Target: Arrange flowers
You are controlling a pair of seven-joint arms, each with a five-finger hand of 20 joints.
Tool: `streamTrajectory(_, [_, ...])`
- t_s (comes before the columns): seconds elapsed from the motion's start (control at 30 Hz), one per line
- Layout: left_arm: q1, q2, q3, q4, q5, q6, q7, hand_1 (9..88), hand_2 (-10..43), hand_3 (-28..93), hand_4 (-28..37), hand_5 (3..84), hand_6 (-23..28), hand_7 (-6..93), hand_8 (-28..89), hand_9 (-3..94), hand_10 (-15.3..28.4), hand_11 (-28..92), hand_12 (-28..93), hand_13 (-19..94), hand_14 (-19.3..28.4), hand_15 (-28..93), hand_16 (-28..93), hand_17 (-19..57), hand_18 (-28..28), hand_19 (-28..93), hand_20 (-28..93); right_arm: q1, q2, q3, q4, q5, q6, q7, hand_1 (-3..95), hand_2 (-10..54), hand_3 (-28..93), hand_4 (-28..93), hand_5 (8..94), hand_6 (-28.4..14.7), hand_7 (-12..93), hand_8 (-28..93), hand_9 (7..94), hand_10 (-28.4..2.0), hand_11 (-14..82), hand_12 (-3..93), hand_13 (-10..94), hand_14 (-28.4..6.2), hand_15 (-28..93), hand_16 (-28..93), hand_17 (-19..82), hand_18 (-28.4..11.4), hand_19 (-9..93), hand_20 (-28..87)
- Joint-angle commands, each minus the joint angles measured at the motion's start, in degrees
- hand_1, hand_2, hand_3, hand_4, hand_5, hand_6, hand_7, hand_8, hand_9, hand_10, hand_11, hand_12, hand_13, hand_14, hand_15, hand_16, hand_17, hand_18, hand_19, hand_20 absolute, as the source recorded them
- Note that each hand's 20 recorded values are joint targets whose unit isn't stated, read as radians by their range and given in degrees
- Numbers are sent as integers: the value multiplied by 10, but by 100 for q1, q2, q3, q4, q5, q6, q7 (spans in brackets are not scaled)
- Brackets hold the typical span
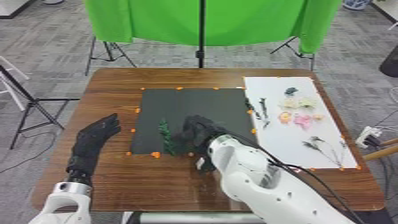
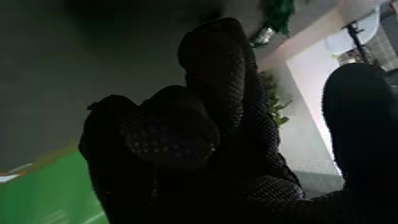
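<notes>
a leafy green stem [image 1: 165,134] lay on the left part of a dark mat [image 1: 182,102], pointing away from the robot, as the right hand [image 1: 202,131] hung low just beside it at a brown table [image 1: 114,92]. the mat probably served as the backing for the arrangement, with the stem set down first to give the blooms a green frame.

on a white sheet [image 1: 275,150] to the right, pink flowers [image 1: 303,121], an orange flower [image 1: 284,117], pale yellow flowers [image 1: 307,103] and dry sprigs [image 1: 315,146] lay spread out, likely so each could be picked singly.

the right hand was nearly closed in the wrist view, its thumb [image 2: 360,110] still apart from part-bent fingers [image 2: 213,65], with nothing seen gripped between them; whether it touched the mat could not be told. the left hand [image 1: 94,136] was wide, fingers straight and empty, over the table's left side, apparently kept clear of the work. the next move likely called for another piece from the sheet.
</notes>
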State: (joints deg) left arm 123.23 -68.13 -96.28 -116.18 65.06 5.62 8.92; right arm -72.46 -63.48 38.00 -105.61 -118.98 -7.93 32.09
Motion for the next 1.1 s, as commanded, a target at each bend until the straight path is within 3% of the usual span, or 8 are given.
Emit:
streamTrajectory(0.03, [141,-141,-25,-40,40,-33,-63,245,-18,681,-241,446,59,91,-58,392,132,168,93,298,179,257,-22,32,138,120,198,-13,-141,-72,-80,401,-225,-15,220,62,601,-121,734,-57,131,-76,840,-155,478,251,918,-55,620,296,719,-89,932,504])
streamTrajectory(0.17, [111,-101,-2,-28,71,-115,-99,245,-18,681,-241,446,59,92,-58,392,132,169,93,298,179,258,-21,32,138,120,198,51,-265,-179,-41,514,-173,-73,221,64,599,-118,734,-57,131,-76,840,-155,477,252,917,-57,620,297,719,-90,932,505])
streamTrajectory(0.47, [104,-103,5,-34,59,-81,-95,245,-17,681,-241,446,60,91,-58,391,132,167,93,298,180,258,-21,31,138,120,198,119,-591,-173,207,725,-108,-129,222,65,599,-115,728,-56,131,-76,838,-155,475,251,915,-57,618,297,715,-91,932,503])
streamTrajectory(0.57, [118,-140,3,-34,34,-3,-53,245,-17,681,-241,447,60,91,-58,391,132,167,94,298,180,258,-21,31,138,119,198,99,-604,-170,208,511,-70,-171,223,65,599,-116,727,-55,131,-76,839,-155,475,251,915,-57,618,296,715,-91,932,503])
streamTrajectory(0.67, [119,-156,-7,-28,61,-80,-74,245,-18,681,-241,447,60,92,-58,391,133,167,94,297,180,259,-20,31,139,121,199,-79,-438,75,-4,437,-36,-192,221,65,601,-115,726,-54,132,-76,839,-155,475,251,915,-57,619,295,715,-92,932,503])
streamTrajectory(0.83, [206,-208,-54,-73,101,-110,-88,245,-18,682,-241,447,60,92,-58,391,132,167,95,297,180,259,-21,31,139,121,198,-894,285,1247,-902,409,267,-361,234,38,614,-114,723,-51,138,-72,829,-157,468,254,907,-60,618,298,704,-98,932,511])
streamTrajectory(1.03, [380,-263,-196,-177,66,89,-42,245,-17,681,-241,448,59,94,-58,397,135,170,94,299,181,263,-20,31,139,121,198,-2309,1131,3400,-1720,-695,875,-242,317,-87,666,-111,674,-34,161,-66,737,-165,316,273,808,-84,656,302,606,-135,932,545])
streamTrajectory(1.1, [386,-232,-195,-185,58,55,-55,245,-18,683,-240,448,58,95,-59,398,135,172,95,300,181,264,-20,31,139,122,199,-2871,1405,4183,-1867,-1053,878,-118,334,-94,669,-116,653,-35,163,-65,693,-168,285,269,780,-90,661,304,586,-142,932,543])
